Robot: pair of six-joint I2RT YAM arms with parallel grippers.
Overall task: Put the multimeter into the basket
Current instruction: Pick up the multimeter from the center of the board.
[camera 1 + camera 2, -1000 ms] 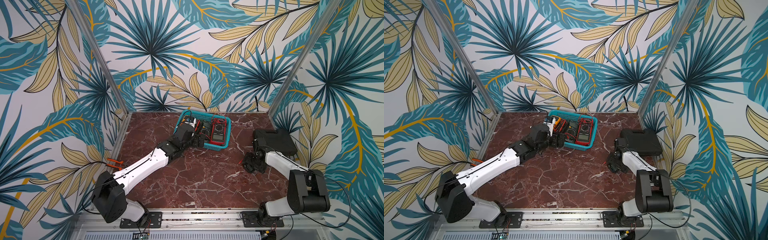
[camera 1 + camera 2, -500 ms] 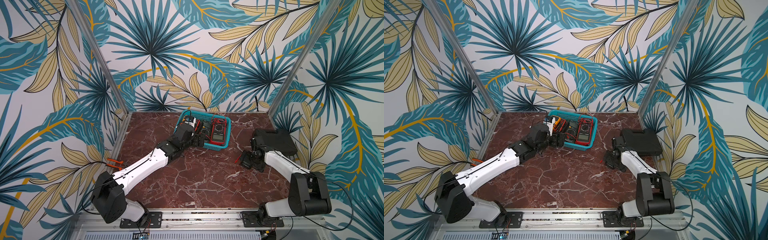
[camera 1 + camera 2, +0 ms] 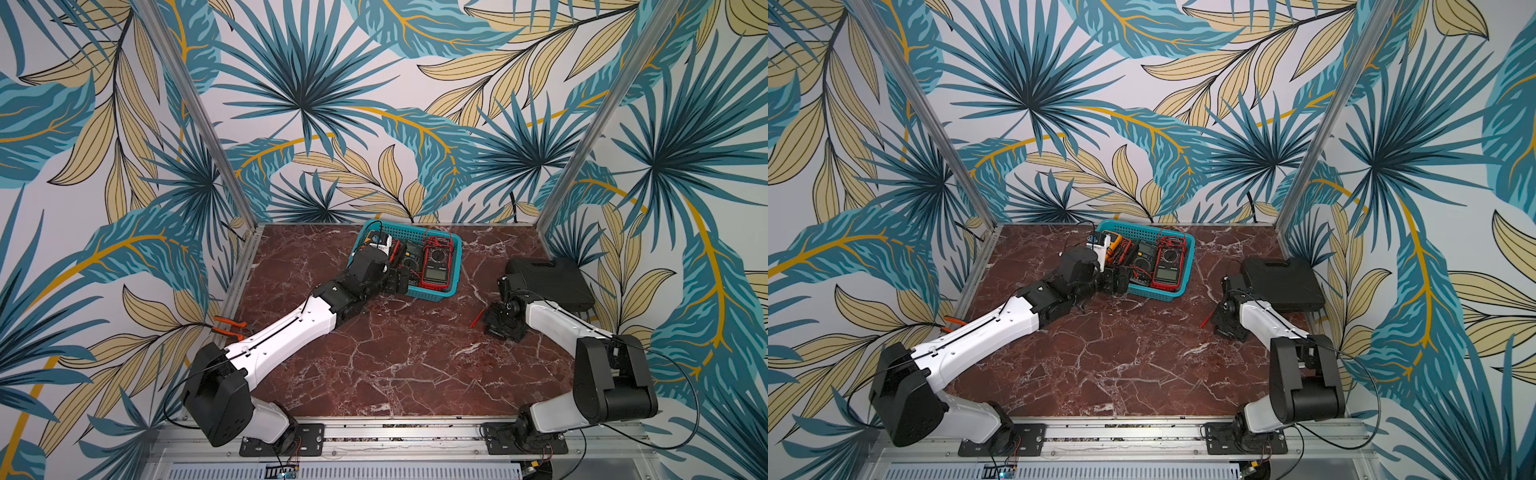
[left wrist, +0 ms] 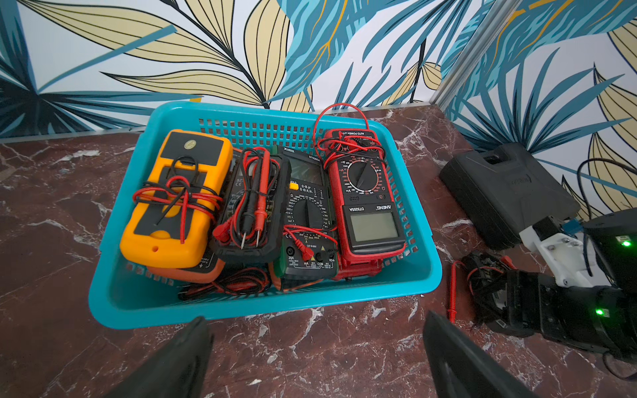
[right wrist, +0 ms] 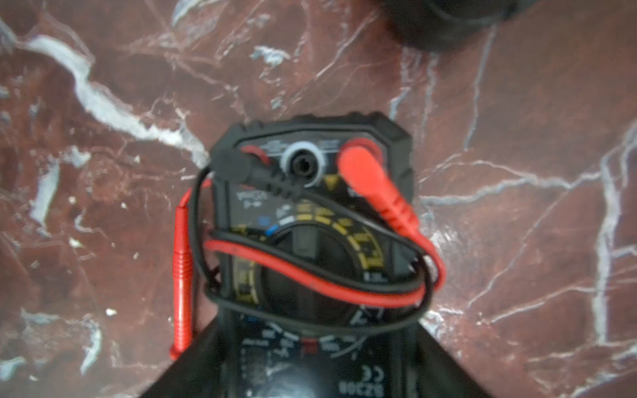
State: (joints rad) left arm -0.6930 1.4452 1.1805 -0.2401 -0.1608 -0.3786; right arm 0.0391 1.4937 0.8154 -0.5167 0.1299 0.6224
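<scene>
A black multimeter (image 5: pixel 310 255), wound with red and black leads, lies on the marble floor beside the black case. My right gripper (image 5: pixel 313 330) is shut on its body, one finger against each side. In both top views the right gripper (image 3: pixel 503 324) (image 3: pixel 1227 322) covers it, and only a red probe (image 3: pixel 476 319) sticks out. The teal basket (image 3: pixel 457 257) (image 4: pixel 262 303) stands at the back middle and holds several multimeters. My left gripper (image 4: pixel 315 318) (image 3: pixel 399 282) stands open and empty just in front of the basket's near rim.
A black hard case (image 3: pixel 548 286) (image 4: pixel 506 193) lies against the right wall, right behind the right gripper. Orange-handled pliers (image 3: pixel 226 326) lie at the left edge of the floor. Patterned walls and metal posts close in the back and both sides.
The right gripper's jaws have gone from wide open to closed around the black multimeter, with a small shift of the wrist. The left arm has not moved.
</scene>
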